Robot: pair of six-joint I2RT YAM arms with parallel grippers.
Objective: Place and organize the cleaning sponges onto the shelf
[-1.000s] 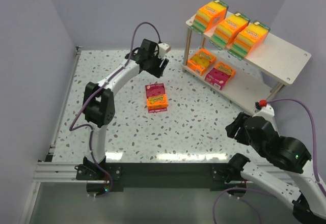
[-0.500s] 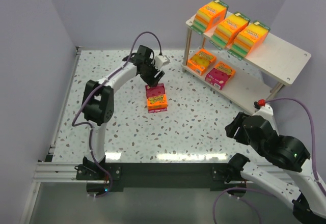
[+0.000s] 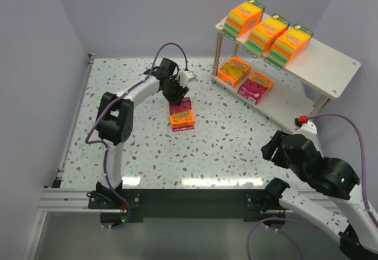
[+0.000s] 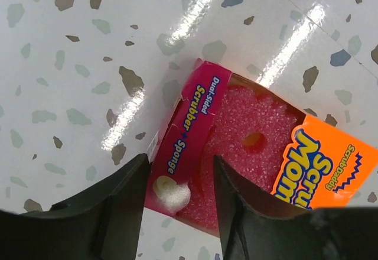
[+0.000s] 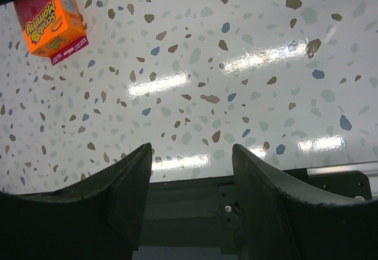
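Observation:
A flat sponge pack (image 3: 182,114) with a magenta and orange front lies on the speckled table; it also shows in the left wrist view (image 4: 260,153) and the right wrist view (image 5: 50,15). My left gripper (image 3: 177,94) (image 4: 180,171) is open, low over the pack's far magenta end, one finger outside its edge and the other over its face. The shelf (image 3: 331,65) stands at the far right with three thick orange packs (image 3: 267,32) on the top board and two flat packs (image 3: 233,70) (image 3: 255,86) on the lower board. My right gripper (image 3: 274,148) (image 5: 192,153) is open and empty.
Pale walls close in the table at the left and back. The dark metal rail (image 3: 189,198) with the arm bases runs along the near edge. The shelf's lower board (image 3: 286,103) shows bare wood to the right of the flat packs.
My left gripper has moved from the back of the table toward me and down onto the far end of the lying pack. The right arm has not moved.

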